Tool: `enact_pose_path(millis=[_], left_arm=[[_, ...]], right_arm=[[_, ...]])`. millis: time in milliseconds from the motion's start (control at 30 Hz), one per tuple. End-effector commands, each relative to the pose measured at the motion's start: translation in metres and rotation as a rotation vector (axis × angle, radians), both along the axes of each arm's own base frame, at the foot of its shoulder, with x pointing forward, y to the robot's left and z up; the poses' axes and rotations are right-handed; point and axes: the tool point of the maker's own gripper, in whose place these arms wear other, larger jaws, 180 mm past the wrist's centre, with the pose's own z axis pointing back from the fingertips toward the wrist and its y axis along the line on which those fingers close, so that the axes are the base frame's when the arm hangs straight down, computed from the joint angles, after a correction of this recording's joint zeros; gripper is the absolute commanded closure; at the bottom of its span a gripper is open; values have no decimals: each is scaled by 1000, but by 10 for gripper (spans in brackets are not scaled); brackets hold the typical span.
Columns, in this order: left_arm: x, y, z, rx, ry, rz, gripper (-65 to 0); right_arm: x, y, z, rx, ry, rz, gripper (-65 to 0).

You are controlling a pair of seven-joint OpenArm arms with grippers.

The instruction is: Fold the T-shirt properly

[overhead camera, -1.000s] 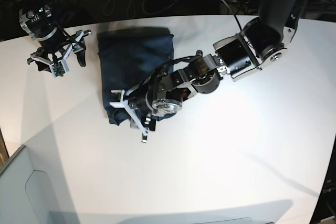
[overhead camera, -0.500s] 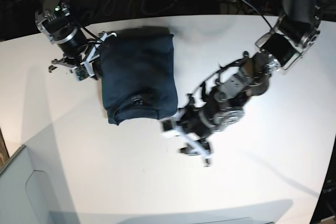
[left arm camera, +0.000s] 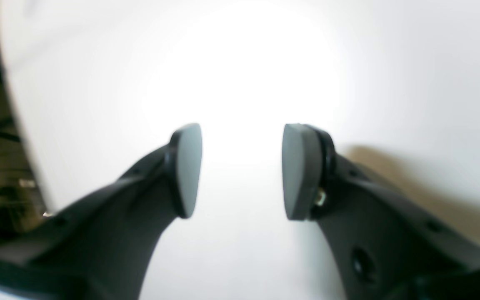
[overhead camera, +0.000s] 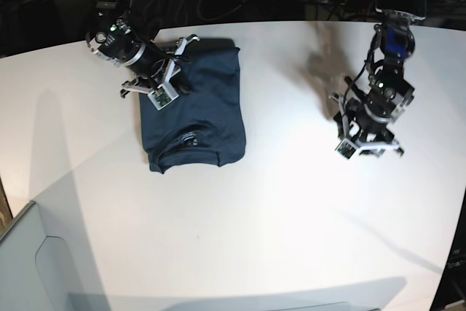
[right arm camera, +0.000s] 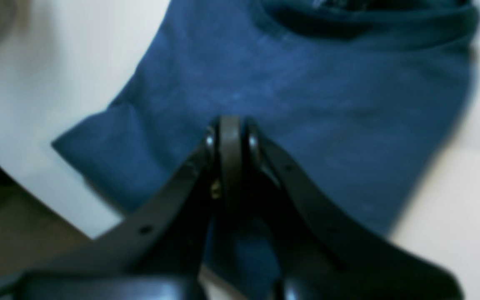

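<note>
Right gripper (right arm camera: pixel 231 137): jaws pressed together over the folded T-shirt (right arm camera: pixel 290 96); collar beyond its tips, seen from the wrist.
Left gripper (left arm camera: pixel 242 171): wide, empty, above bare table (left arm camera: pixel 390 62).
Base view: shirt well apart from left gripper.

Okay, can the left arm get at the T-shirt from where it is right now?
Probably, after a reach. The left gripper hangs open over bare table, apart from the T-shirt, with nothing between. The right gripper sits shut above the shirt's far end.
</note>
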Motion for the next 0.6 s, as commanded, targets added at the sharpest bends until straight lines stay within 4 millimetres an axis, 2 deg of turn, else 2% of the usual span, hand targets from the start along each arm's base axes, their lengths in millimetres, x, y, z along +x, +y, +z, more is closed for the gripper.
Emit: enact_pose_path(millis=[0,100,200,300,433,500,567], left_arm=[[1,8,9,9,-30,17,-296],[-16,19,-4,-9,5,75,-296],[-35,32,-15,-16,39,126,-296],[-41,42,-7,-8,22,154,-295],[-51,39,11,-15,-28,163,-288],[-59,37,22,-25,-58,181,-242],[-69,35,31,-36,-84,202,-158]], right_arm=[[2,5,7,47,-36,1,0],[-8,7,-4,77,-8,-3,0],[-18,7,-7,90,2,-7,0],[-13,5,11,110,-72,-22,0],[-9,3,50,99,-191,-17,0],[-16,-2,58,81,-205,-24,0],[-23,-10,65,61,-213,-43,0]])
